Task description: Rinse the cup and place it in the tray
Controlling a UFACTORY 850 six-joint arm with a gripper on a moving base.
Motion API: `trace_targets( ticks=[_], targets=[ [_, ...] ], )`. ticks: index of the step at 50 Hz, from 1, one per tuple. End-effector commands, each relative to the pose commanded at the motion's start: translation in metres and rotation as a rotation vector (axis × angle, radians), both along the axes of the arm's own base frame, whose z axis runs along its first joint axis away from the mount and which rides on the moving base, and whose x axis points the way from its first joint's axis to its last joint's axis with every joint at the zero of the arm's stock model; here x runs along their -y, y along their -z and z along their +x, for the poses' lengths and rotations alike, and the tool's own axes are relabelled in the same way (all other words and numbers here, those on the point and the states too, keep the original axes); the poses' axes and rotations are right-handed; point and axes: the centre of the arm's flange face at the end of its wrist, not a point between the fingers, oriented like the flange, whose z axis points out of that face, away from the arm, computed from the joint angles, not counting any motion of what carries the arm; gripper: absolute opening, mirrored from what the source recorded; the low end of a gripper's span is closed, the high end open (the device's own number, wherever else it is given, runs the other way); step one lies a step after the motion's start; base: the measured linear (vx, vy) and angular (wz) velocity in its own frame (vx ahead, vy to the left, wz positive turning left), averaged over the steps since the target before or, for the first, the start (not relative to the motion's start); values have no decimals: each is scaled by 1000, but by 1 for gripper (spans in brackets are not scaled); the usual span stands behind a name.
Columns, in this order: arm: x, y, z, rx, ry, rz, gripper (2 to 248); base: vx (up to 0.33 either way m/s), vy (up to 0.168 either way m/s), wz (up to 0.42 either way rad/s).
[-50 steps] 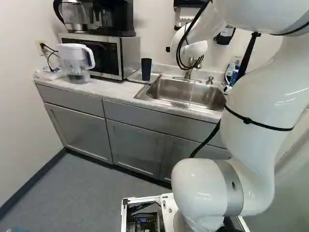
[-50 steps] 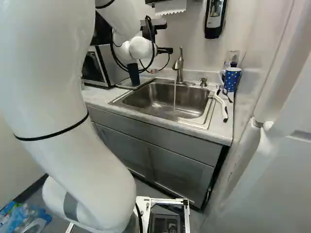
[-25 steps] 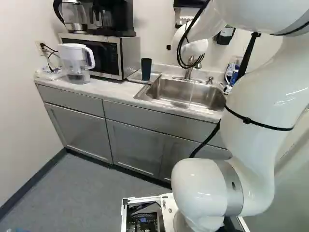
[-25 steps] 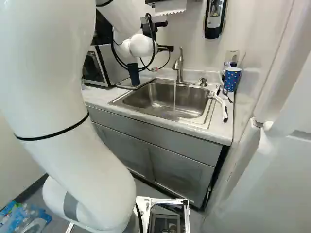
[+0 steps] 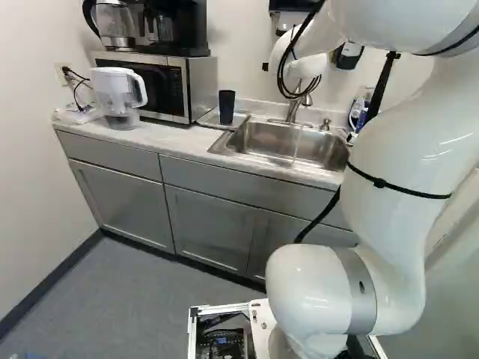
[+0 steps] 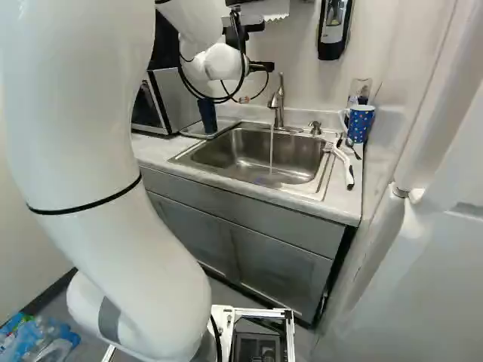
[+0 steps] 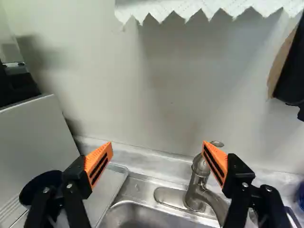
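Note:
The dark blue cup (image 5: 227,107) stands upright on the metal tray (image 5: 206,120), between microwave and sink. Part of my gripper (image 6: 261,66) shows black at the wrist in the right base view, above the counter and left of the faucet. Seen from the wrist, the gripper (image 7: 157,154) is open, with nothing between its orange pads. One finger partly covers the cup (image 7: 39,186), whose dark rim shows beyond it; the tray (image 7: 107,192) lies beside that finger. Water runs from the faucet (image 6: 278,105) into the sink (image 6: 249,154).
A white-spotted blue mug (image 6: 360,123) stands right of the sink, near a white-handled brush (image 6: 345,164). The microwave (image 5: 168,86) and a water pitcher (image 5: 118,97) are on the left counter. A paper towel (image 7: 204,7) hangs above the gripper; a soap dispenser (image 6: 333,29) is on the wall.
My wrist and open gripper have moved up slightly and to the right in the right base view, away from above the cup. The cup and the base have stayed put.

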Motion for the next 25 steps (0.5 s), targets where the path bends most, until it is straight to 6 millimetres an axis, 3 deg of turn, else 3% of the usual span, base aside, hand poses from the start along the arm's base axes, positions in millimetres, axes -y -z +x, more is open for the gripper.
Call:
trace_targets(
  ticks=[25],
  targets=[
    [17,-16,9,-69,33,8,247,0,0,0]
  ],
)
